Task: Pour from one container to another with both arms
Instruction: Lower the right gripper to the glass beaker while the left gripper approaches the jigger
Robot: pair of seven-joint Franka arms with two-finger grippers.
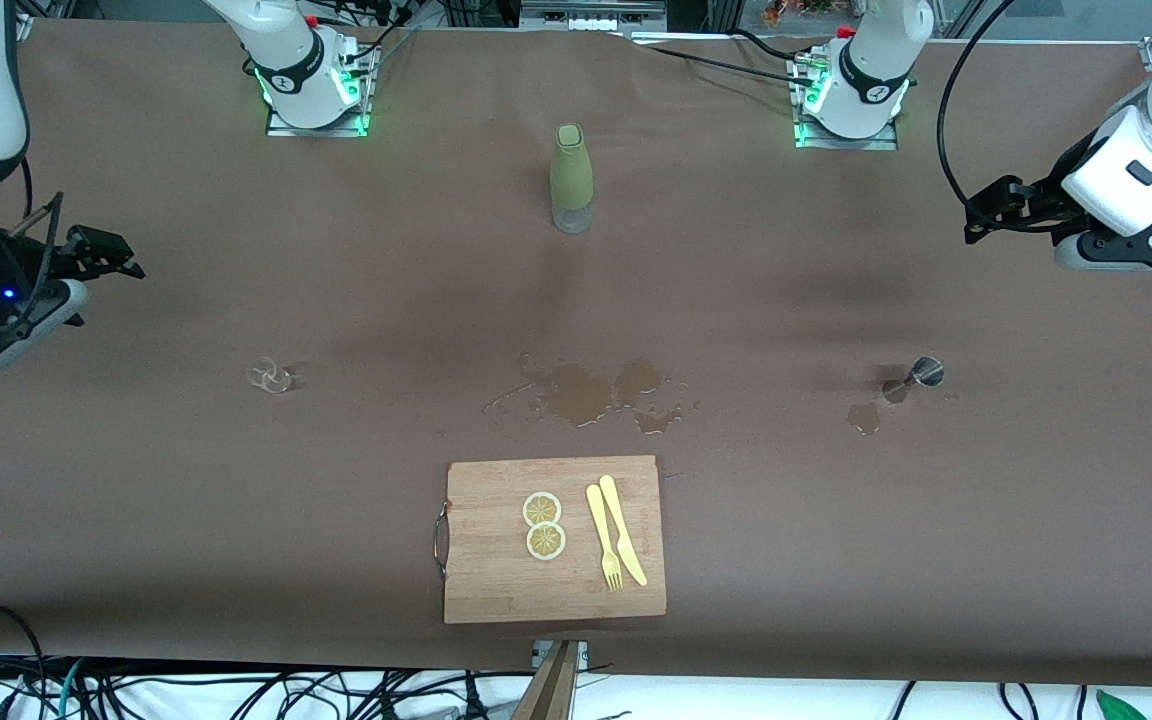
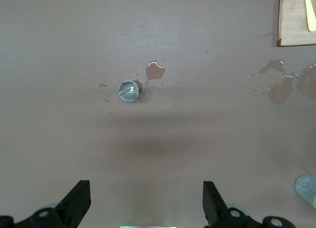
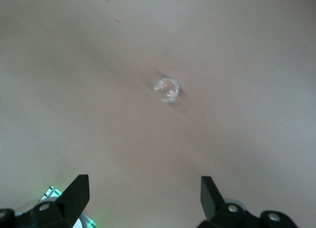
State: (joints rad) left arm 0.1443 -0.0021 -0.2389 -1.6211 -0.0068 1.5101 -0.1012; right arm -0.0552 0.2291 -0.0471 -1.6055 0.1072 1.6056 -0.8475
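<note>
Both arms are high at the frame edges — nothing picked up yet. The left tool (image 1: 981,212), at the right edge of the front view, has its fingers spread wide apart and empty, hanging over bare surface (image 1: 836,560) above the jigger (image 1: 926,372) in the frame. The right tool (image 1: 116,255), at the left edge, is just as wide and empty, with the glass (image 1: 271,375) sitting below it in the frame. Up at top centre stands the bottle (image 1: 570,178), upright, near the bases.

Now the risks. There are puddles (image 1: 586,392) already at mid-frame, just above the board (image 1: 554,540), and a smaller one beside the jigger — wet ground, so a slippery grip looks likely. The jigger is small and narrow-waisted; a slightly off-centre pinch could tip it. The glass is clear and hard to make out, so a misjudged approach could knock it over. And pouring into such a small mouth invites another spill.
</note>
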